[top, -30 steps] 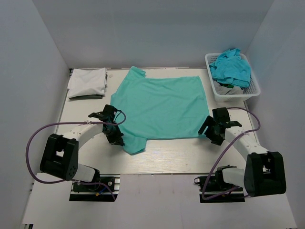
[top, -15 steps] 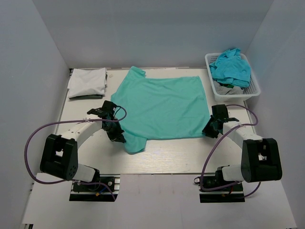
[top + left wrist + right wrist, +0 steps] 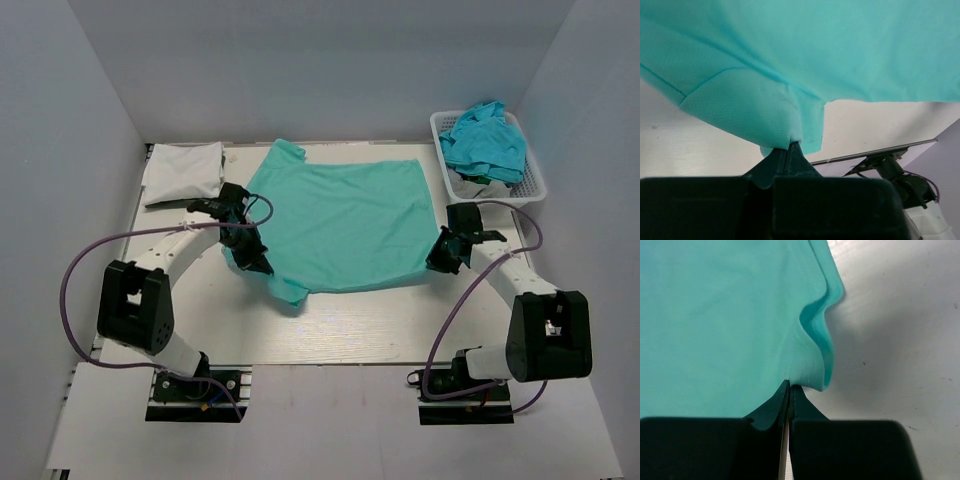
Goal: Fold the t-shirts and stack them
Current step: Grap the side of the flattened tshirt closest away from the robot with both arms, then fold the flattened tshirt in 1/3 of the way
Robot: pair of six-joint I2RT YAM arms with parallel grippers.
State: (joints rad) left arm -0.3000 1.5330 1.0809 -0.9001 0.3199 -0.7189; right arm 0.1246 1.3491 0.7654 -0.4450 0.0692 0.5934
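A teal t-shirt (image 3: 340, 220) lies spread on the table, its collar end at the left. My left gripper (image 3: 250, 262) is shut on the shirt's near-left edge by the sleeve (image 3: 755, 107), and the cloth hangs lifted from its tips. At the shirt's near-right hem corner my right gripper (image 3: 446, 252) is shut on the fabric (image 3: 812, 350), which bunches up in a curl just above its tips. A folded white t-shirt (image 3: 183, 172) rests at the back left.
A white basket (image 3: 532, 187) holding crumpled teal shirts (image 3: 485, 142) stands at the back right, close behind my right arm. Grey walls enclose the table on three sides. Purple cables loop beside both arms.
My right gripper moved in to the shirt's near-right corner and shut on it. My left gripper carried the near-left edge up and toward the back, pulling the sleeve inward.
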